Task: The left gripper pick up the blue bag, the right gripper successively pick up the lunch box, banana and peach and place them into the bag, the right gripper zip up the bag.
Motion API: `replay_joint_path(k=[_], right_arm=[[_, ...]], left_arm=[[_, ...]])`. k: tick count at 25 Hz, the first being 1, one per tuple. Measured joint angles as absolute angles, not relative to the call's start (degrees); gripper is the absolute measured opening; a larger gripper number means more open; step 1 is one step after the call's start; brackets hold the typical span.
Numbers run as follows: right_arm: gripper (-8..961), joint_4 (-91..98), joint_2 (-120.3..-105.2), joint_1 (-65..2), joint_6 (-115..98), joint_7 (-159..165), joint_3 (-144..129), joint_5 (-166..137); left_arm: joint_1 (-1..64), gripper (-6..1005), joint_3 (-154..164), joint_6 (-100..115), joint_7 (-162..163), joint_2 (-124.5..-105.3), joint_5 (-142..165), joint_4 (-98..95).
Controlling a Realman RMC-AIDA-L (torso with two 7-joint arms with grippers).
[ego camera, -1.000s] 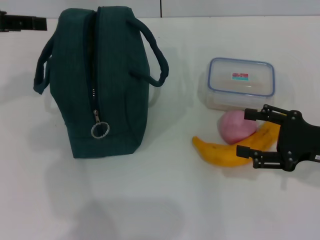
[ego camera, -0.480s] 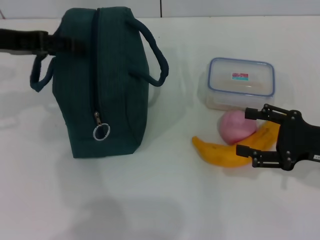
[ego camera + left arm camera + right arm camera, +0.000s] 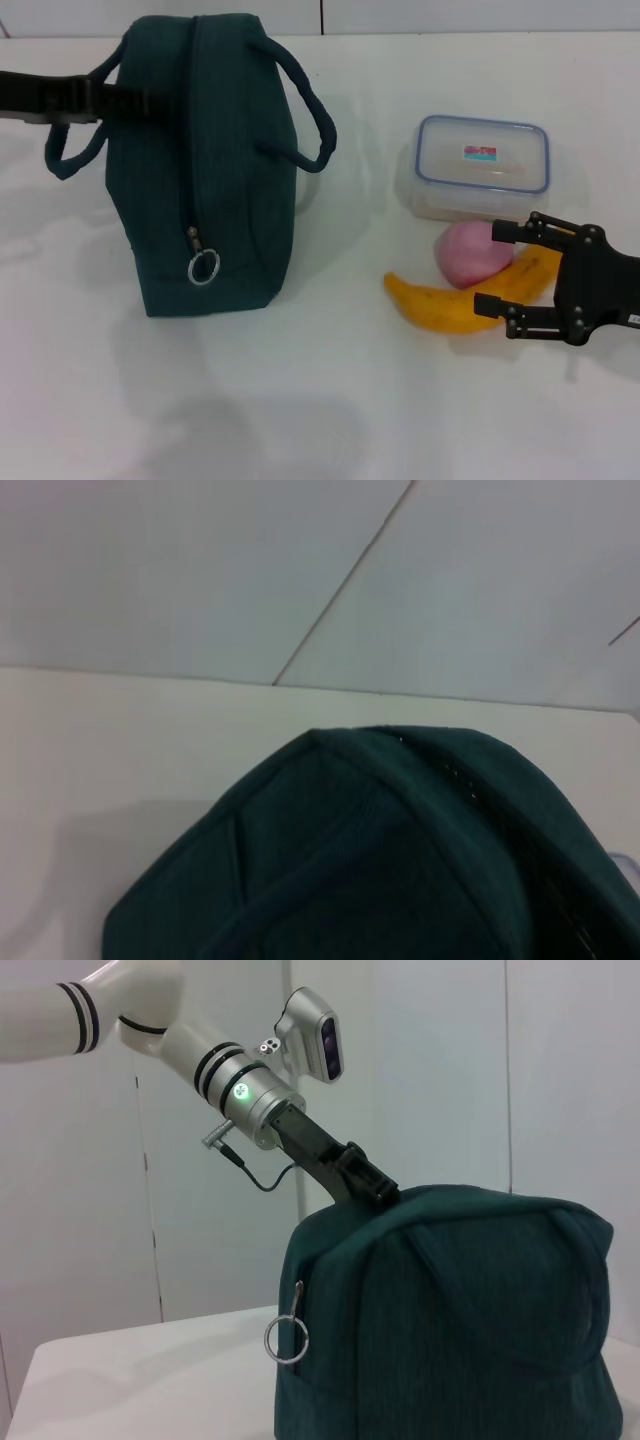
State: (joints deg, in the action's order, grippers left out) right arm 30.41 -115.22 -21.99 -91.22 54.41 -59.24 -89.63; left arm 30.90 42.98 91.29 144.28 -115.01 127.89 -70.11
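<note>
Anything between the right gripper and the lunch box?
Yes. The right gripper is open, with the banana and peach between it and the lunch box farther back. Approaching from above would clear both.

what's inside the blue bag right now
Nothing can be seen inside: the blue bag is unzipped, but its edges are close together. The lunch box, banana and peach lie outside on the table.

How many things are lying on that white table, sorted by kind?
Bags: 1, the blue bag
Boxes: 1, the lunch box
Fruit: 2, the banana and the peach
Total: 4
</note>
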Motion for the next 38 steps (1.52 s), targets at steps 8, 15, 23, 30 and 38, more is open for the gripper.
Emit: replay_joint_path(k=[8,15,23,30,38], right_arm=[[856,30.4,-115.22,-21.7,-91.5,54.7,-58.3,-89.6],[856,29.7,-115.16,-20.8,-92.0,54.9,-56.5,-87.3],[856,26.1,-115.04,-20.2,-92.0,59.1,-48.0,-85.9],[857,22.5,-114.98,-20.4,-85.1,70.2,-39.2,-85.9],[857,20.0,-114.97,-23.2,-73.9,79.9,-38.1,-84.9]], left_arm=[[30.8,567,42.6,91.4,145.1,-115.96,127.6,-69.7],[30.8,367,42.5,91.5,147.2,-116.05,127.0,-69.3],[30.2,70,42.5,93.5,150.3,-116.04,122.5,-69.3],[28.0,39,42.4,93.9,151.0,-116.02,117.7,-69.3],[28.1,39,42.4,94.6,151.6,-116.18,117.3,-69.3]])
